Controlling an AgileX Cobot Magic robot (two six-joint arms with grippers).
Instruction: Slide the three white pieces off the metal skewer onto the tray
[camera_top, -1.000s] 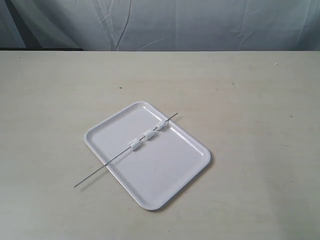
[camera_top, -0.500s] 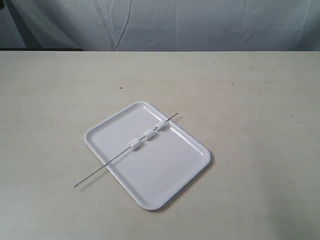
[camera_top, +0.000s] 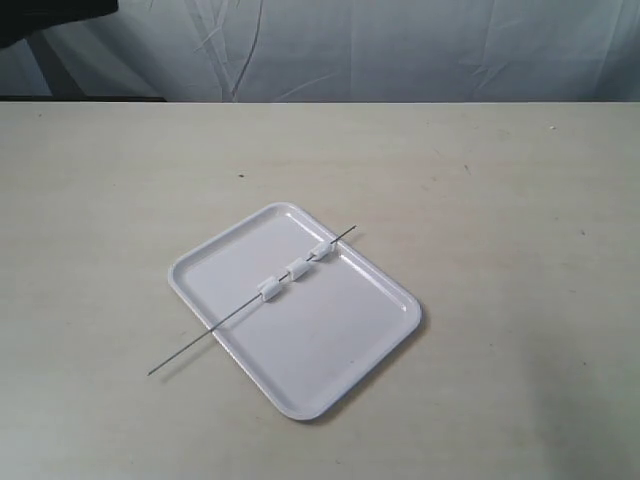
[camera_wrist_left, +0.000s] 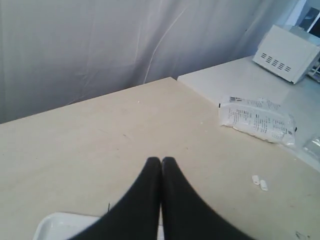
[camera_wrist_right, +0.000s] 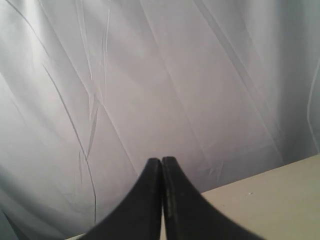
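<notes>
A white tray (camera_top: 330, 360) lies on the beige table in the exterior view. The thin metal skewer (camera_top: 190, 350) rests diagonally across it, one end out on the table at the front left. Three white pieces (camera_top: 296, 270) are threaded on it above the tray. My left gripper (camera_wrist_left: 161, 160) is shut and holds nothing, high over the table, with a corner of the tray (camera_wrist_left: 55, 225) below it. My right gripper (camera_wrist_right: 161, 160) is shut and empty, facing the curtain. Only a dark bit of the left arm (camera_top: 50, 15) shows in the exterior view's top left corner.
A grey curtain (camera_top: 400, 50) hangs behind the table. In the left wrist view two small white bits (camera_wrist_left: 259, 182) lie on the table, and a plastic packet and a white appliance (camera_wrist_left: 287, 52) sit on a neighbouring surface.
A dark part of the left arm has come into the exterior view's top left corner. Tray, skewer and pieces have not moved.
</notes>
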